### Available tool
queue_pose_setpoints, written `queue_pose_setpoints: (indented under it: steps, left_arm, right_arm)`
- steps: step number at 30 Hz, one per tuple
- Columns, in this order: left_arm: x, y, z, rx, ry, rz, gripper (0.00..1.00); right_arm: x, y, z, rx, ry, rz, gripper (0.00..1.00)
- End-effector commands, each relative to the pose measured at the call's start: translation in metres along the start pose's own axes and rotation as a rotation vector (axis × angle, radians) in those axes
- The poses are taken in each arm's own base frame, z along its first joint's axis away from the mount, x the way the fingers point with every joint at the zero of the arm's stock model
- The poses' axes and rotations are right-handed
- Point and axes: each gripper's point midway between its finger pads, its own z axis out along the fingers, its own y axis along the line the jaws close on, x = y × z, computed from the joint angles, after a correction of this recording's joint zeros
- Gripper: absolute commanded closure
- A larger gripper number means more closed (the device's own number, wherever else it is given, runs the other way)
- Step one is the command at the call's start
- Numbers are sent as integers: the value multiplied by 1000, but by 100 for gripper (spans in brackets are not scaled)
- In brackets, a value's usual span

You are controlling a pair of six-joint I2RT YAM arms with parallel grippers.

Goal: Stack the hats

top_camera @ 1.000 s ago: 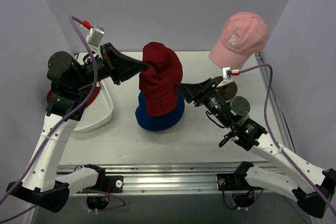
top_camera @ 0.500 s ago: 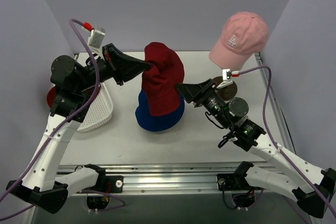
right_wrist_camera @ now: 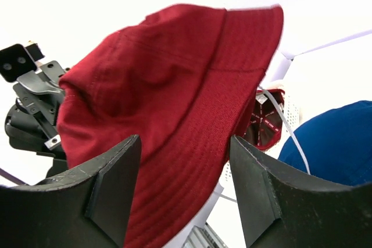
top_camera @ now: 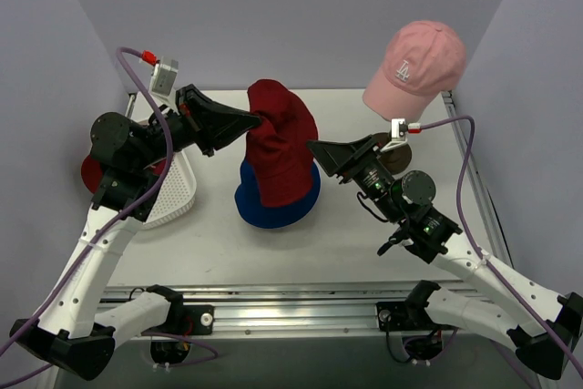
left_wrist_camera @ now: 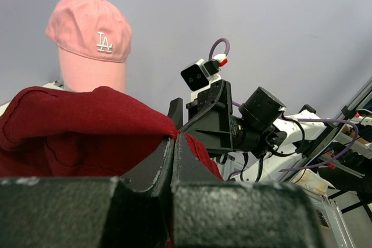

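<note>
My left gripper [top_camera: 250,119] is shut on the crown of the dark red bucket hat [top_camera: 278,148] and holds it up over the blue bucket hat [top_camera: 273,209] on the table. The dark red hat also shows in the left wrist view [left_wrist_camera: 75,126] and the right wrist view [right_wrist_camera: 174,103]. My right gripper [top_camera: 317,150] is open, right beside the dark red hat's right side, its jaws apart with the hanging brim between them in the right wrist view. The pink LA cap [top_camera: 416,66] sits at the back right. The red cap [right_wrist_camera: 268,126] lies in the white mesh basket.
The white mesh basket [top_camera: 173,193] lies at the left, under my left arm. A wooden mushroom-shaped stand [top_camera: 393,154] is partly hidden behind my right arm. Grey walls close in the back and sides.
My left gripper has held the dark red hat almost still. My right gripper has stayed close to the hat's right side, rising a touch.
</note>
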Motion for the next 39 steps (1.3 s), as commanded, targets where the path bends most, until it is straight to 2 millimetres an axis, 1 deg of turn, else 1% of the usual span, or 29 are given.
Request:
queue_pose_setpoints:
  steps: [1,8,11,14,15,17,18,19,20,22,23,24,25,27,28,29,30,31,33,34,35,36,37,38,39]
  left_arm:
    - [-17,-18,-1,50,-71,60,98]
    - [-19,-28,-2,99,-96,62,98]
    - [-18,-28,-2,99,-96,55,98]
    - [-17,-27,-2,101,-94,55,98]
    - [-17,-27,-2,102,-94,54,98]
    - [-14,-26,-2,101,-92,50,98]
    - [-13,-24,-2,97,-89,44,98]
    - [-6,-19,-2,88,-82,23,98]
    - [-7,-20,-3,94,-92,33,98]
    - [-2,-14,-4,70,-77,51,98]
    - [5,-7,-5,38,-52,32,98]
    - [6,-1,-5,0,-47,30,98]
    - [7,6,-7,-36,-37,70,98]
    - [12,19,-10,-126,3,59,98]
    - [12,23,-13,-154,13,94,98]
    - [25,35,-19,-218,65,61,98]
    - [21,36,-22,-253,68,83,98]
    - [29,52,-30,-343,101,93,98]
    - [25,59,-38,-412,116,137,98]
    - [23,68,-44,-474,111,150,98]
    - [27,73,-51,-511,143,168,98]
    - [27,75,-54,-532,149,184,98]
    - [23,76,-57,-553,152,214,98]
    - [21,80,-64,-596,154,225,98]
    - [20,83,-66,-618,158,239,97]
  right_arm:
    - [-16,24,-1,-83,-63,29,43]
    - [-14,21,2,-75,-65,32,43]
    - [-11,14,3,-49,-59,31,47]
    - [-7,9,5,-43,-56,28,60]
    - [-6,9,5,-50,-52,22,72]
    - [-7,12,6,-72,-58,19,83]
    - [-7,13,5,-81,-59,15,95]
    - [-8,14,5,-85,-66,5,100]
    - [-9,14,4,-86,-69,1,100]
    - [-10,12,3,-79,-75,-22,100]
    - [-12,12,2,-76,-80,-34,100]
    - [-12,12,2,-72,-81,-41,100]
    - [-13,7,2,-54,-86,-69,100]
    - [-11,1,3,-37,-84,-89,100]
    - [-7,-3,6,-27,-72,-102,100]
    - [-5,-7,9,-17,-65,-122,100]
    - [-5,-6,12,-17,-59,-136,100]
    - [6,-11,19,-11,-17,-152,100]
    - [10,-13,27,-5,0,-182,100]
    - [12,-6,31,-33,18,-192,100]
    - [19,-12,37,-20,38,-201,100]
    - [20,-13,41,-20,42,-220,100]
    - [17,-9,46,-34,34,-231,100]
    - [21,-13,51,-30,41,-242,100]
    - [22,-12,54,-39,44,-253,100]
